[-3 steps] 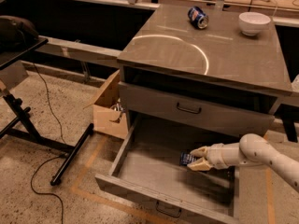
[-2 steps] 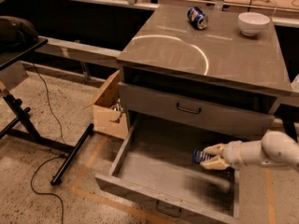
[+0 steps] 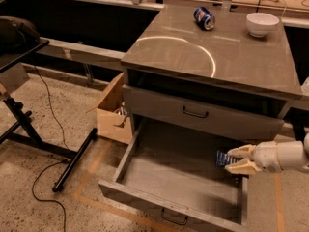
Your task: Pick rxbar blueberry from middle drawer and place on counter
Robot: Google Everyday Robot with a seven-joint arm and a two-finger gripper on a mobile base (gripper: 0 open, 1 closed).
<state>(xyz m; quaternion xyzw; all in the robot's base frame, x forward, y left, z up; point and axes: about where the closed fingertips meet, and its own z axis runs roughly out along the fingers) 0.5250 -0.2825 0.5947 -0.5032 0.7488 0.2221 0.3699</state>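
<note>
The middle drawer (image 3: pixel 145 197) is pulled open below the counter (image 3: pixel 212 57), a glossy grey-brown top on the grey cabinet. My gripper (image 3: pixel 237 160), pale with cream fingers, reaches in from the right over the drawer's right side. It is shut on the rxbar blueberry (image 3: pixel 224 158), a small dark blue wrapper with pale print that sticks out to the left of the fingers. The bar is lifted off the drawer floor, near the drawer's right wall.
A blue soda can (image 3: pixel 204 18) lies on its side at the back of the counter, and a white bowl (image 3: pixel 262 23) stands at the back right. A closed drawer (image 3: pixel 195 112) sits above the open one. A cardboard box (image 3: pixel 113 115) and a black stand (image 3: pixel 29 129) are at the left.
My gripper has moved right and upward with the blue bar in it, from the drawer floor toward the drawer's right wall. The arm has drawn back to the right.
</note>
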